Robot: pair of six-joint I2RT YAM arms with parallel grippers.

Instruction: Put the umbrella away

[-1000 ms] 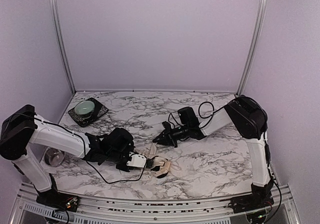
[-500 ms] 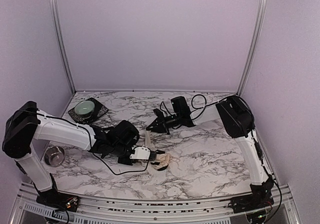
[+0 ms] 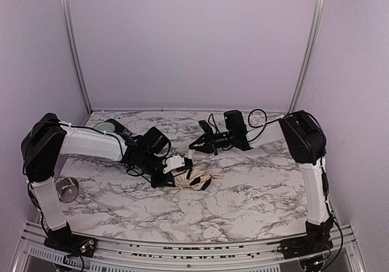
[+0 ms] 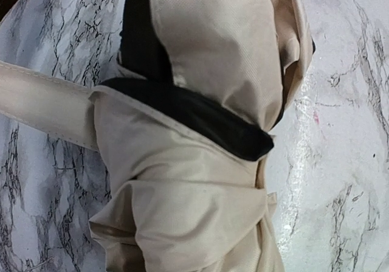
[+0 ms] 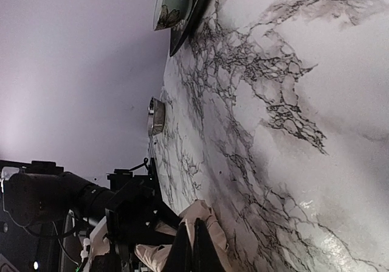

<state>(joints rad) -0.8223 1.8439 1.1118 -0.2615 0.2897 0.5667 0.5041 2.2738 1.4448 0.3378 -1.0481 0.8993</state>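
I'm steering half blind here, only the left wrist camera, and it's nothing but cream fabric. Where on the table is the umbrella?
Observer: The umbrella lies bundled on the marble table, roughly mid-table, between the two arms.
Operator: Where is the right arm?
Observer: The right gripper hangs just beyond the umbrella's far side, pointing toward it; I can't tell whether they touch.
Operator: Anything else around?
Observer: A small steel bowl stands near the table's left edge, well apart from the umbrella.
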